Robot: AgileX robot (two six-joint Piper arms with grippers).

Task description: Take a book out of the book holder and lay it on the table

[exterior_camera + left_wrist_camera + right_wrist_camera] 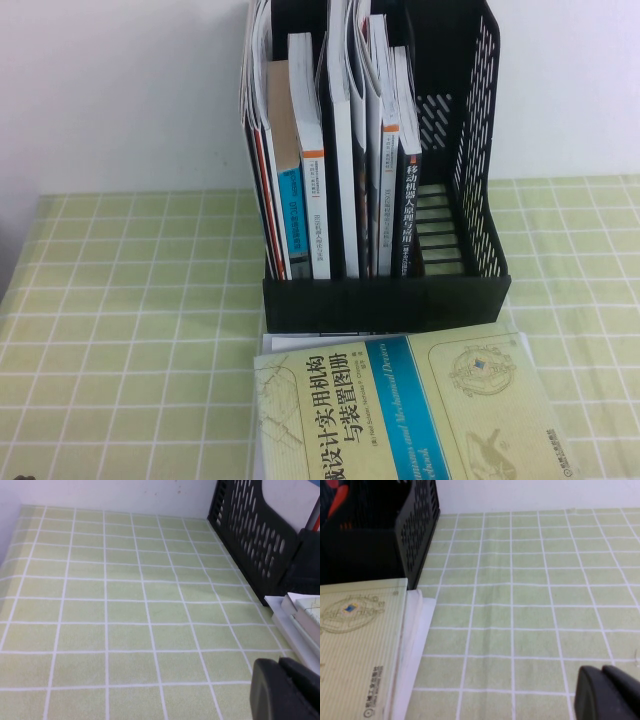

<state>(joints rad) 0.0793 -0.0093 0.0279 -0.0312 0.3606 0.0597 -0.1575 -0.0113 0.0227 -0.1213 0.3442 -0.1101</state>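
The book (400, 410) lies flat on the table (120, 300) just in front of the book holder (385, 300), cover up, showing a pale yellow-green face with a blue band. Its near part runs out of the high view. It also shows in the left wrist view (310, 607) and the right wrist view (355, 645). Neither gripper shows in the high view. My left gripper (280, 662) is shut and empty, well above the cloth left of the book. My right gripper (602, 669) is shut and empty over the cloth right of the book.
The book holder (255, 535) (417, 525) holds several upright books, among them a black-spined one (411, 215); its rightmost slot is empty. A white sheet or thin book (417, 630) lies under the blue-banded book. A white wall stands behind.
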